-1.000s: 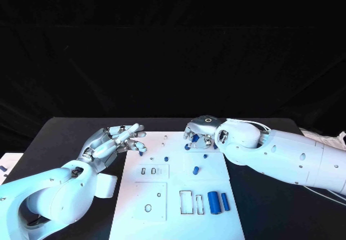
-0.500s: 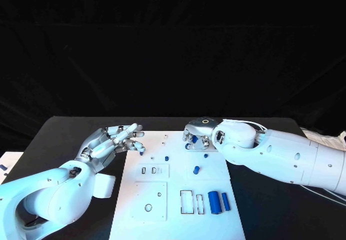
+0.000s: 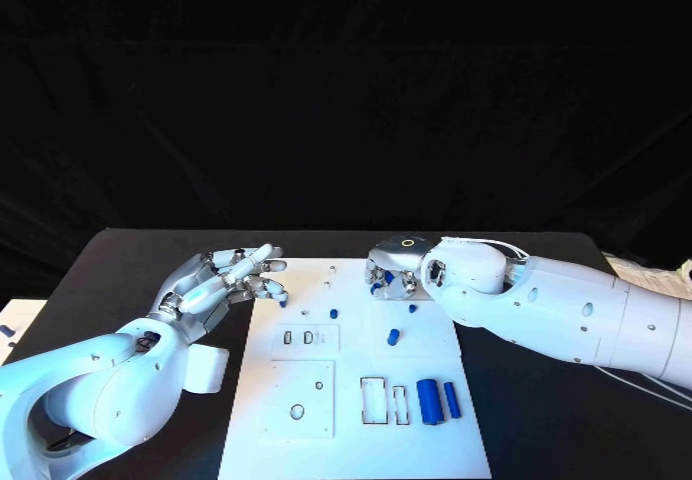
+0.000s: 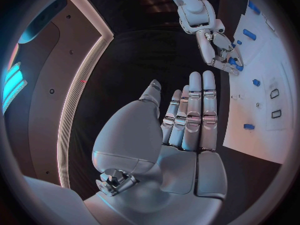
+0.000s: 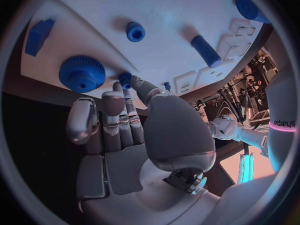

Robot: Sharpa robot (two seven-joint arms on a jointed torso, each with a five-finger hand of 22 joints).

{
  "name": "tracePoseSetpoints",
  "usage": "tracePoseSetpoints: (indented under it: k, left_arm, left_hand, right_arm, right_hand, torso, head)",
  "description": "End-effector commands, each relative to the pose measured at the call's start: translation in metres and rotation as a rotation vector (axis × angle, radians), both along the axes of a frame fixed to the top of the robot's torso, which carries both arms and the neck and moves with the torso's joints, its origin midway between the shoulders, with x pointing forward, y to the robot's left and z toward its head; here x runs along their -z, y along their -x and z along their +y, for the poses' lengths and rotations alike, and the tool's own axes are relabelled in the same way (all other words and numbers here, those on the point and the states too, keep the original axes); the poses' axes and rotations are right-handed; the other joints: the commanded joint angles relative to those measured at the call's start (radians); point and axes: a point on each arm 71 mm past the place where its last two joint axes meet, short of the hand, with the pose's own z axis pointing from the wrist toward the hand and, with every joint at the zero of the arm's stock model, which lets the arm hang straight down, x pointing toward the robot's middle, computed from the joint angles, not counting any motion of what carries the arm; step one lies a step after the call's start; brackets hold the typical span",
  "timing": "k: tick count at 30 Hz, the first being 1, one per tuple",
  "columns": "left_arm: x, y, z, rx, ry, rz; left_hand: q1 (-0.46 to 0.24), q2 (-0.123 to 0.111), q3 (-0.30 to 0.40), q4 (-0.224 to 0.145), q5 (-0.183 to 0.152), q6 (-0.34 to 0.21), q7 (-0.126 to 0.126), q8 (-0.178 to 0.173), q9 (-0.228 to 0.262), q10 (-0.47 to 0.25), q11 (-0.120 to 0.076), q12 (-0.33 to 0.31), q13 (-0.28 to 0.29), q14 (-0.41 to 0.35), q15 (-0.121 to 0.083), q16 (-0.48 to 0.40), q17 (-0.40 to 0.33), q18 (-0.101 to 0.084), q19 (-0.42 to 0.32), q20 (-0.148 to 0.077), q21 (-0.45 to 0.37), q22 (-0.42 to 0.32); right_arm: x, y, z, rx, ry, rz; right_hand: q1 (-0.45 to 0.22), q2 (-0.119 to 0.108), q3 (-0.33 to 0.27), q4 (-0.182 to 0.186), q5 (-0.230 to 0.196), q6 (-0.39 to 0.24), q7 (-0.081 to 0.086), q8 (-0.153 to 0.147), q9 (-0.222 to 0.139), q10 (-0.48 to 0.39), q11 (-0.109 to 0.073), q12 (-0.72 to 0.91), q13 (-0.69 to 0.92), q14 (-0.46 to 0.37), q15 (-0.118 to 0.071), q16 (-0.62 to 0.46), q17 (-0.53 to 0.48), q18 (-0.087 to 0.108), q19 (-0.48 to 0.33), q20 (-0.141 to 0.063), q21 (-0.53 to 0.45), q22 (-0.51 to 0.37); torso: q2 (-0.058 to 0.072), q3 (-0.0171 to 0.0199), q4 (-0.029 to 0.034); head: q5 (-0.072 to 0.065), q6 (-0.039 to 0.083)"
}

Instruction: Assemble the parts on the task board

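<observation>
Hidden: whether the right hand's fingertips pinch the small blue peg [image 5: 125, 79] beside them cannot be told
Left hand [image 3: 231, 281]: fingers straight and together, holding nothing; at the board's left far corner
Task board [image 3: 346, 425]: white plate mid-table, with cut-out slots
Parts: blue gear [image 5: 82, 73] by the right hand; two blue cylinders [image 3: 436, 400] near the board's right edge
</observation>
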Motion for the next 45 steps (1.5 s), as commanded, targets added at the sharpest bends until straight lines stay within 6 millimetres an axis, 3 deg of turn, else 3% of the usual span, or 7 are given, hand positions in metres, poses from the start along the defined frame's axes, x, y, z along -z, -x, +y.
tracePoseSetpoints:
  k: [1,17,29,45]
  left_arm:
    - [-0.002,0.000,-0.001,0.013,0.010,-0.002]
    - [-0.002,0.001,0.000,0.012,0.010,0.000]
    - [-0.002,0.001,0.000,0.013,0.011,0.001]
    - [-0.003,0.001,0.001,0.011,0.013,0.003]
  left_hand:
    - [-0.001,0.003,-0.004,0.001,-0.002,0.000,0.009,-0.006,-0.002,-0.002,0.006,-0.007,-0.001,-0.003,0.006,-0.003,0.001,0.008,-0.001,0.003,0.004,0.001]
    - [-0.001,0.005,-0.004,0.000,-0.002,0.000,0.009,-0.007,-0.002,-0.003,0.006,-0.009,-0.001,-0.003,0.006,-0.004,0.004,0.008,-0.002,0.004,0.005,0.002]
    - [0.000,0.006,-0.004,-0.001,-0.002,0.000,0.009,-0.008,-0.001,-0.003,0.006,-0.010,-0.001,-0.003,0.006,-0.004,0.005,0.008,-0.002,0.004,0.006,0.003]
    - [0.001,0.007,-0.004,-0.002,-0.002,0.000,0.009,-0.009,-0.001,-0.003,0.006,-0.011,-0.001,-0.002,0.006,-0.004,0.007,0.008,-0.003,0.004,0.007,0.003]
  right_arm:
    - [0.004,0.000,-0.001,0.002,0.044,0.014]
    - [0.007,0.000,-0.001,0.005,0.065,0.028]
    - [0.013,-0.003,-0.004,0.021,0.082,0.048]
    - [0.001,0.004,0.005,-0.002,-0.036,-0.078]
  right_hand:
    - [0.015,0.004,0.014,0.001,-0.014,0.012,0.001,0.002,0.002,0.015,-0.004,-0.001,0.002,0.020,-0.003,0.016,0.015,-0.019,0.011,0.001,0.012,0.014]
    - [0.050,0.016,0.076,-0.007,-0.032,0.034,0.001,0.001,0.005,0.034,-0.007,-0.002,0.001,0.019,-0.006,0.076,0.067,-0.026,0.029,-0.002,0.045,0.064]
    - [0.052,0.002,0.095,-0.012,-0.042,0.027,0.002,-0.005,0.003,0.021,-0.004,-0.006,-0.001,0.014,-0.003,0.088,0.071,-0.027,0.027,0.000,0.051,0.072]
    - [0.073,0.012,0.137,-0.021,-0.036,0.050,0.002,0.005,0.008,0.039,-0.007,0.000,0.001,0.018,-0.005,0.130,0.109,-0.037,0.056,-0.001,0.081,0.126]
  torso:
    - [0.000,0.0001,0.0021]
    - [0.003,-0.0008,0.0059]
    - [0.004,-0.0036,0.0095]
    - [0.004,-0.0052,0.0204]
  head:
    - [-0.001,-0.003]
    - [-0.001,-0.009]
    - [-0.004,-0.013]
    - [-0.012,-0.009]
